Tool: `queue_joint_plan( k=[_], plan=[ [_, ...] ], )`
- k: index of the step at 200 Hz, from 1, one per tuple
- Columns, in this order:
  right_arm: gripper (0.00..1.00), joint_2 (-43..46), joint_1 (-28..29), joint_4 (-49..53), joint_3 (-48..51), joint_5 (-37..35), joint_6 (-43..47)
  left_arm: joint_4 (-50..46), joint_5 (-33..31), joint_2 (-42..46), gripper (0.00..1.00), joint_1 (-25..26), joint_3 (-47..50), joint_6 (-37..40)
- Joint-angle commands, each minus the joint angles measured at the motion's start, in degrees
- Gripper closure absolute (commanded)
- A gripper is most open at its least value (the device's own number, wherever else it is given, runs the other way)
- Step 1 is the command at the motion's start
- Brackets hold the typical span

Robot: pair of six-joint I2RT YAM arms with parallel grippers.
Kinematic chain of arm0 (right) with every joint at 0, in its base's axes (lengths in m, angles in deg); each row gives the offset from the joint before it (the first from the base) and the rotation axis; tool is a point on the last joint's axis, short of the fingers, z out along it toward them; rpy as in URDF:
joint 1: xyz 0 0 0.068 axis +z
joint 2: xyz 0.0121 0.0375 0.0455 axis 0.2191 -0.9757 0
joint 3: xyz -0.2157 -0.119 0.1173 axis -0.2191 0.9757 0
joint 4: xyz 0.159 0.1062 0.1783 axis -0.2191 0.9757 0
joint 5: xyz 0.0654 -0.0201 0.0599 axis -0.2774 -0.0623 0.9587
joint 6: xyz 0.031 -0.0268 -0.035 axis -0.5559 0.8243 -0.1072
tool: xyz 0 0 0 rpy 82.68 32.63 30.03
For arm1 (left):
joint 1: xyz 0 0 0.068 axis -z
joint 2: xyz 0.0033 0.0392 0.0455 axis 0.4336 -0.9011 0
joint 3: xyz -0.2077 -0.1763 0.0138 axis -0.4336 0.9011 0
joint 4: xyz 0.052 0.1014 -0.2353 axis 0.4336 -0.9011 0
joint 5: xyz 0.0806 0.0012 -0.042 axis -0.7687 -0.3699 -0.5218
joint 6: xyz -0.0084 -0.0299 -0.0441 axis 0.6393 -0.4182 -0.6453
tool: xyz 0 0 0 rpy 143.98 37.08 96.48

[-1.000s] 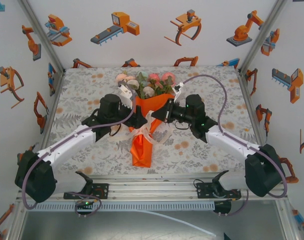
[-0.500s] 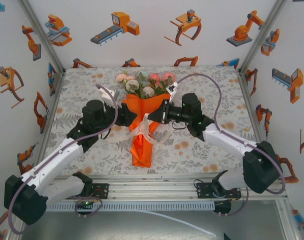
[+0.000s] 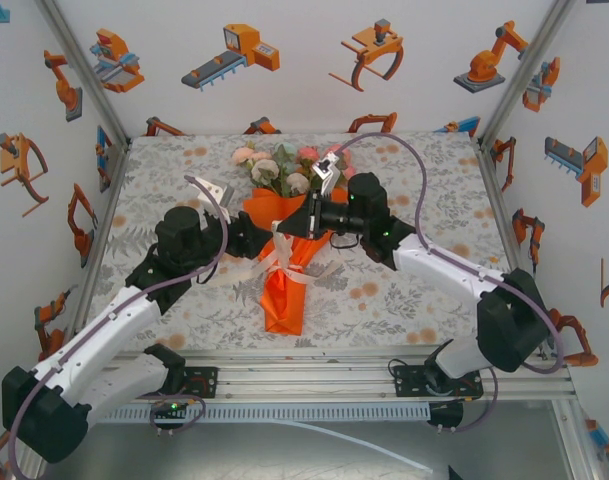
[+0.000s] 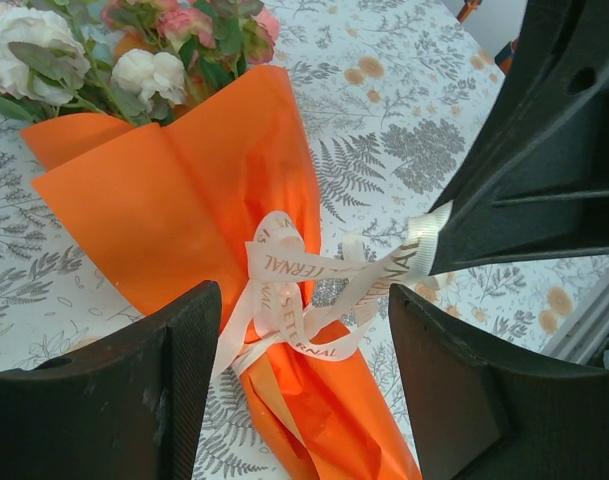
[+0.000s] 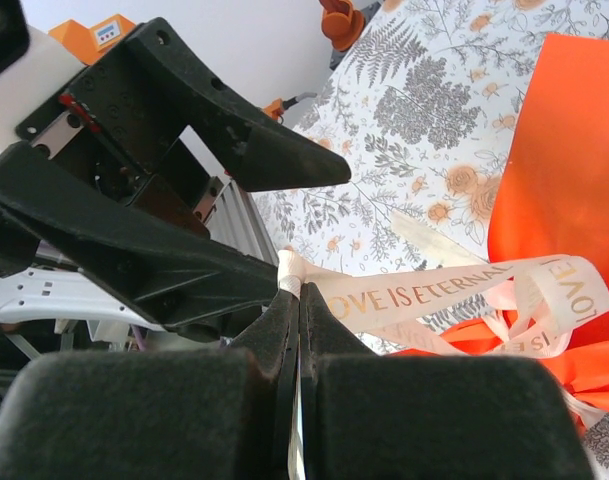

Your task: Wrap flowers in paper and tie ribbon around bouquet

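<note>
Materials: the paper [image 4: 174, 210] is a matt orange sheet, softly creased; the ribbon [image 4: 314, 275] around the paper, thin cream cloth with faint sheen and printed lettering; the flowers [image 4: 149, 75] above the paper, matt fabric-like petals; the table [image 4: 414, 140] beneath the paper, matt printed cloth; the left end effector [image 4: 302, 335], matt black plastic, scuffed.

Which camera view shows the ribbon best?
The left wrist view. There the ribbon is sharp, its loops lying around the bouquet, one strand running to the right pincer. The right wrist view shows the lettered strand in that shut pincer; the top view shows the ribbon small.
</note>
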Motion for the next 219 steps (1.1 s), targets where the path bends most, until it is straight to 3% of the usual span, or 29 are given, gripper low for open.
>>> queue_joint_plan(
  k=[1,57,107,152,176,202,209,219],
  plan=[
    [0.99,0.37,0.50,2.42,-1.88,-1.94,2.28,-0.76,0.54,1.06,0.36,-0.23,0.69,0.92],
    [0.98,11.36,-1.87,10.62,0.00,-18.10,9.06,-9.94,-12.22,-3.52,0.36,-0.80,-2.40,-1.47],
    [0.93,20.66,-3.27,15.40,5.22,-31.94,9.82,-10.39,1.48,-14.65,0.37,-1.54,-6.81,-2.53],
    [0.83,24.52,-3.47,24.10,9.22,-39.15,7.01,-8.74,4.55,-22.78,0.38,-1.44,-10.25,-4.04],
    [0.77,28.76,-3.54,32.08,12.41,-47.89,3.98,-8.64,7.80,-25.55,0.38,-1.14,-12.65,-3.10],
    [0.64,36.23,-4.78,46.76,16.93,-64.72,-4.38,-13.20,6.25,-28.60,0.40,1.24,-17.11,0.40],
    [0.48,38.43,-5.40,49.04,18.23,-66.61,-5.40,-14.11,4.98,-29.26,0.41,2.11,-18.02,0.78],
    [0.36,41.28,-5.99,50.73,19.81,-67.71,-6.34,-15.05,4.21,-30.33,0.42,3.02,-19.15,1.32]
  ],
)
